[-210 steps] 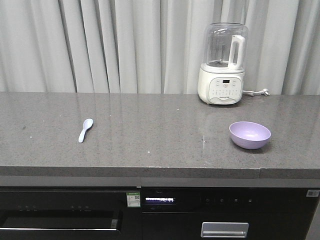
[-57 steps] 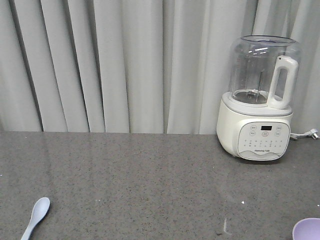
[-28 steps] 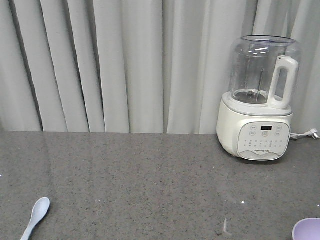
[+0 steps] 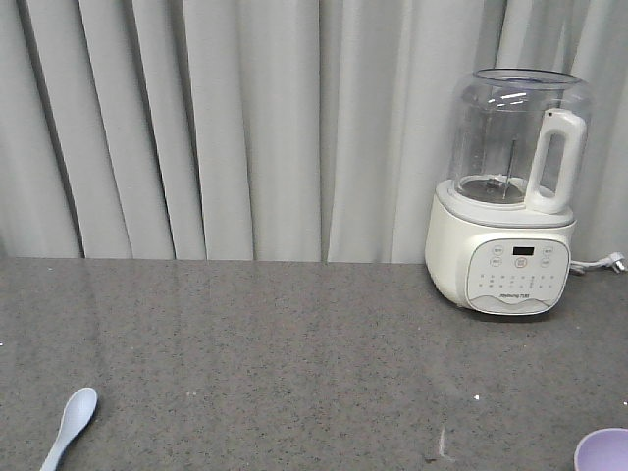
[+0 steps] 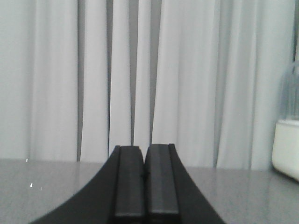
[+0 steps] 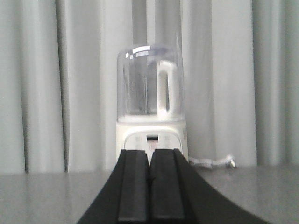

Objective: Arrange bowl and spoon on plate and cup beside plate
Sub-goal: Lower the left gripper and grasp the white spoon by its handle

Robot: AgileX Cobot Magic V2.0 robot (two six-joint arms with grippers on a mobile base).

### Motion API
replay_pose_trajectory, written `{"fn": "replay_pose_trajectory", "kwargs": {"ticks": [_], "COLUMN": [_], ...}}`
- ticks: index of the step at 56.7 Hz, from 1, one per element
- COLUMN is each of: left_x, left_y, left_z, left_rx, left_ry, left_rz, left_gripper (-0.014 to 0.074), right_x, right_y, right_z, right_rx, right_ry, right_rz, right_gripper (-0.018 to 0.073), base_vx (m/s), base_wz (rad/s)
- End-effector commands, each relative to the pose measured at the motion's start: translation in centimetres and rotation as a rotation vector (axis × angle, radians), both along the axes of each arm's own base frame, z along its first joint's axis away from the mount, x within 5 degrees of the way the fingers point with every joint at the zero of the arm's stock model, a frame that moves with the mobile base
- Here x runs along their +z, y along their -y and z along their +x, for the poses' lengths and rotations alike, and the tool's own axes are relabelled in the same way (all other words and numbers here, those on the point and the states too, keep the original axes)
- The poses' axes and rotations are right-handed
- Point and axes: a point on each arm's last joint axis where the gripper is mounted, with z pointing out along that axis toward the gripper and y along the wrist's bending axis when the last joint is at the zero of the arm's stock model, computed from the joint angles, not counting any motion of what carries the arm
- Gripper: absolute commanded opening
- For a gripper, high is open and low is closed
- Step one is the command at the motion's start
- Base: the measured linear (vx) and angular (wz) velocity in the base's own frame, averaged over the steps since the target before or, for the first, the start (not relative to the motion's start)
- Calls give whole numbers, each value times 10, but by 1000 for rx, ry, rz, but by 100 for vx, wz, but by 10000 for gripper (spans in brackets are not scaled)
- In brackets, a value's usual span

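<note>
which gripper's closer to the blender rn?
Right, probably. The right gripper points straight at the blender; the left gripper only has it at its view's right edge.

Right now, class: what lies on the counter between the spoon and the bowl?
Nothing: in the front-facing view the grey counter between spoon and bowl is bare. The blender stands farther back, near the curtain.
</note>
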Motion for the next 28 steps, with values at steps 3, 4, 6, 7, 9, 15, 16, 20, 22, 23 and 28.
{"fn": "replay_pose_trajectory", "kwargs": {"ticks": [3, 4, 6, 7, 9, 15, 16, 20, 22, 23, 28], "left_x": [58, 67, 83, 98, 116, 165, 168, 170, 165, 163, 153], "left_y": [0, 0, 1, 1, 2, 5, 6, 9, 11, 11, 14], "left_z": [-3, -1, 6, 9, 17, 64, 73, 109, 124, 130, 146], "left_rx": [11, 15, 29, 36, 40, 39, 38, 29, 22, 19, 7], "left_ry": [99, 98, 89, 105, 102, 18, -11, -140, -204, -232, -315], "left_rz": [30, 42, 79, 96, 106, 126, 129, 138, 136, 129, 128], "left_gripper": [-3, -3, -3, -3, -3, -3, -3, -3, -3, -3, -3], "right_x": [75, 85, 102, 111, 123, 152, 154, 155, 152, 150, 139], "right_y": [-1, -1, -1, 0, 0, 3, 4, 6, 7, 7, 9], "right_z": [-13, -11, -6, -2, 6, 46, 54, 82, 94, 99, 113], "right_rx": [-13, -17, -19, -19, -19, -27, -30, -29, -25, -22, -12], "right_ry": [181, 178, 172, 166, 150, 64, 47, -19, -53, -70, -149], "right_rz": [-44, -52, -59, -58, -57, -87, -97, -100, -86, -74, -21], "right_gripper": [-8, -8, -8, -8, -8, -8, -8, -8, -8, -8, -8], "base_vx": [0, 0, 0, 0, 0, 0, 0, 0, 0, 0, 0], "base_wz": [0, 0, 0, 0, 0, 0, 0, 0, 0, 0, 0]}}
